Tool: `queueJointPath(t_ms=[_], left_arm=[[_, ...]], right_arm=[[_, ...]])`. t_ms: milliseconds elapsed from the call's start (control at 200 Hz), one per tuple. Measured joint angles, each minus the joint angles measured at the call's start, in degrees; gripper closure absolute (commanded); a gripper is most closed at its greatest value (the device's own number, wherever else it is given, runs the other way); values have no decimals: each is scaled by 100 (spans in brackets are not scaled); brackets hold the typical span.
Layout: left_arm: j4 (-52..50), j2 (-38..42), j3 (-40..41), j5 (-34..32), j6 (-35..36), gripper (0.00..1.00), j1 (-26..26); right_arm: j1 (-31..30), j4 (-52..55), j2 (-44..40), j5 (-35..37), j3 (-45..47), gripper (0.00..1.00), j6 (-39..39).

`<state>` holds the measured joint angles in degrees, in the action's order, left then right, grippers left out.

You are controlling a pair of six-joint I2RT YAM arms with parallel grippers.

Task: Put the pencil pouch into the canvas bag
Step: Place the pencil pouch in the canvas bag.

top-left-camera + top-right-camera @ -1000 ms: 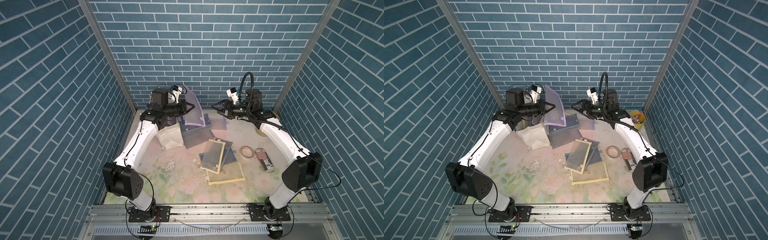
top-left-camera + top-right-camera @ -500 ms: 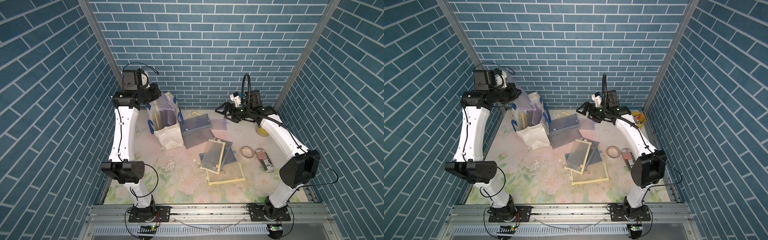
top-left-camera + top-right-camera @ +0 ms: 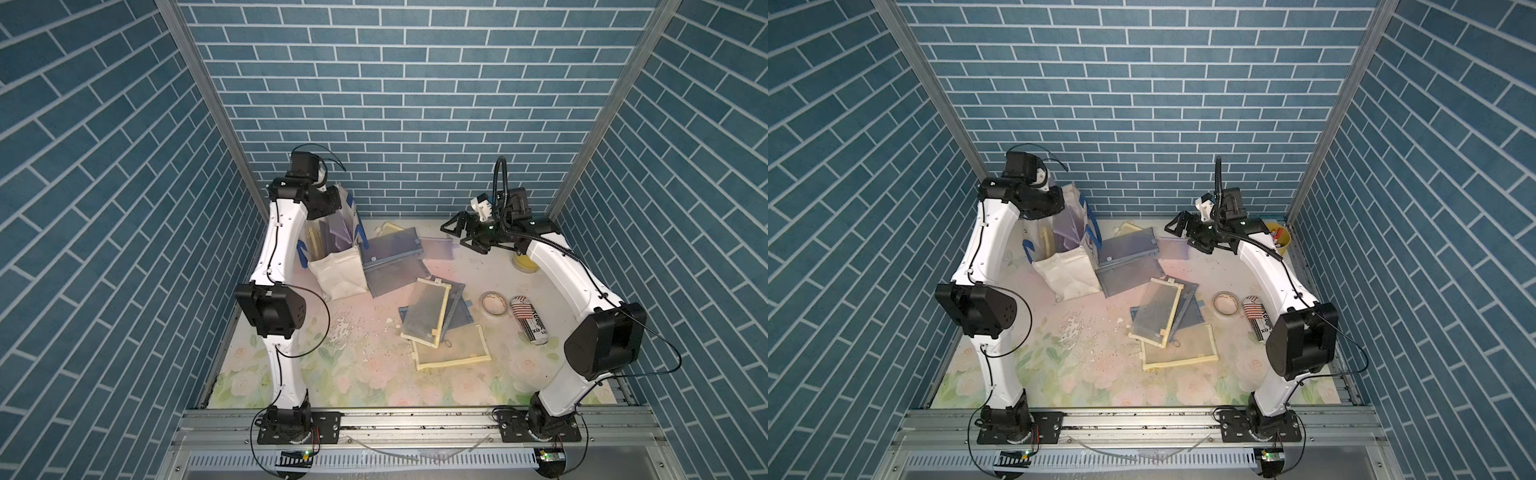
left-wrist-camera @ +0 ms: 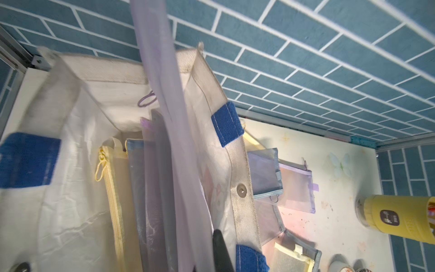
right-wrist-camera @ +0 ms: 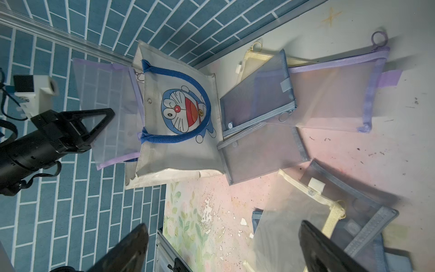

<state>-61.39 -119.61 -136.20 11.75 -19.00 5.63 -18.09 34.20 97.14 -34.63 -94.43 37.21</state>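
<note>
At the back left corner of the table [image 3: 332,374] stands the canvas bag [image 3: 340,274]. It is white with blue handles, and its mouth is open at the top. Our left gripper [image 5: 106,117] hangs right over that mouth. Its jaws are pinched tight on the pencil pouch [image 5: 110,94], a thin purple one that we can see through. The pouch stands on edge in the jaws, with its low end at the bag's mouth, and we cannot tell how deep it goes in. A yellow pouch [image 4: 113,188] and a blue-grey pouch [image 4: 135,188] already stand inside the bag. Just beside the bag, two more blue-grey pouches [image 3: 390,245] lie flat on the table. In the middle of the table is a small pile of pouches [image 3: 424,311]. A yellow-edged pouch [image 3: 453,353] sticks out from under it toward the front edge. Near the back edge, our right gripper [image 3: 461,235] hangs in the air with its jaws spread wide and nothing in them. Below it lies another purple pouch [image 3: 436,247]. Further right are a roll of tape [image 3: 493,303] and a striped can [image 3: 530,320] lying on its side. A yellow pen bucket [image 3: 524,264] sits at the back right corner.
</note>
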Motion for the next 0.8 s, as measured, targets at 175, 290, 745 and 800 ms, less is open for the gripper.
queueJointPath(t_ms=[175, 290, 745, 800], left_arm=[[-39, -31, 470, -177, 94, 100, 251], [-57, -31, 796, -313, 136, 100, 310], [-122, -260, 1049, -721, 173, 47, 326], [-151, -214, 1047, -813, 136, 39, 348]], right_arm=[[66, -81, -74, 13, 76, 2, 2], [85, -140, -74, 15, 149, 2, 15], [90, -328, -96, 0, 437, 2, 46], [90, -330, -122, 13, 568, 3, 48]])
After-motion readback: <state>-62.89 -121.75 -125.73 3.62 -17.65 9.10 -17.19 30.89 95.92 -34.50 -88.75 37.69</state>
